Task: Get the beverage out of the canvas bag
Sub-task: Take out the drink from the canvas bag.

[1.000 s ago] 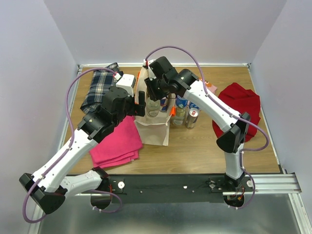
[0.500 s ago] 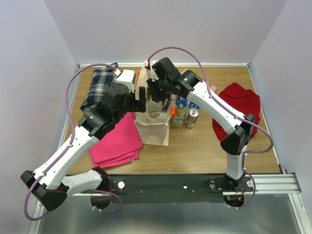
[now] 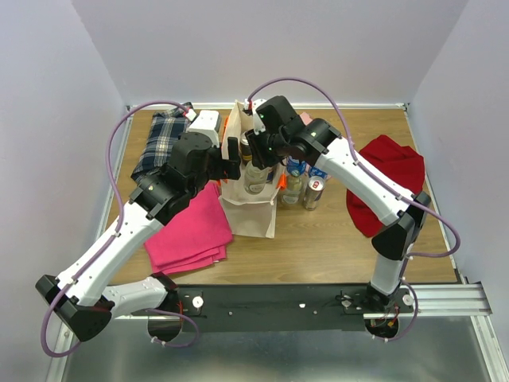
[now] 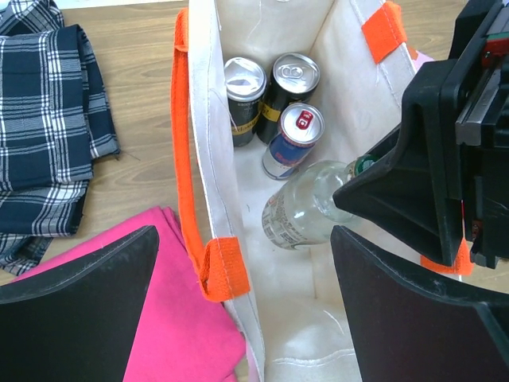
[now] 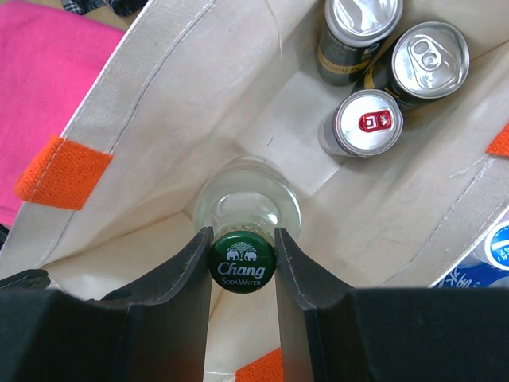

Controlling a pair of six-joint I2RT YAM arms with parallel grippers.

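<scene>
**R gripper has the soda bottle by the neck; bottle is inside the bag**

My right gripper (image 5: 242,237) is pinched on the neck of the glass bottle (image 5: 248,199), just under its green cap (image 5: 242,263), w/ one finger on each side. From the right wrist cam the hold looks centred. The bottle sits inside the canvas bag (image 5: 159,95) at the end away from the cans. The left wrist cam shows it leaning, neck up toward the R fingers.

To do this step well, I'd say pull straight up along the bottle's own axis, slow, keeping the pinch tight. It's smooth glass held below a small cap, so a slip is the main risk imo. I'd clear the rim fully before any sideways move.

My left gripper (image 4: 242,239) is spread wide, holding nothing, above the bag's left rim beside the orange handle (image 4: 183,143). It could press that wall to steady the bag if it lifts w/ the bottle.

Other stuff:
- Three cans (image 5: 367,119) stand in the bag's far end, near the bottle but not touching afaict.
- The soft bag walls may snag the bottle.
- Outside the bag are the pink cloth (image 4: 159,326) and plaid cloth (image 4: 48,119) on the left.
- On the right are more drinks (image 3: 306,187), then a red cloth (image 3: 390,171). Those drinks crowd any set-down spot on that side.
</scene>
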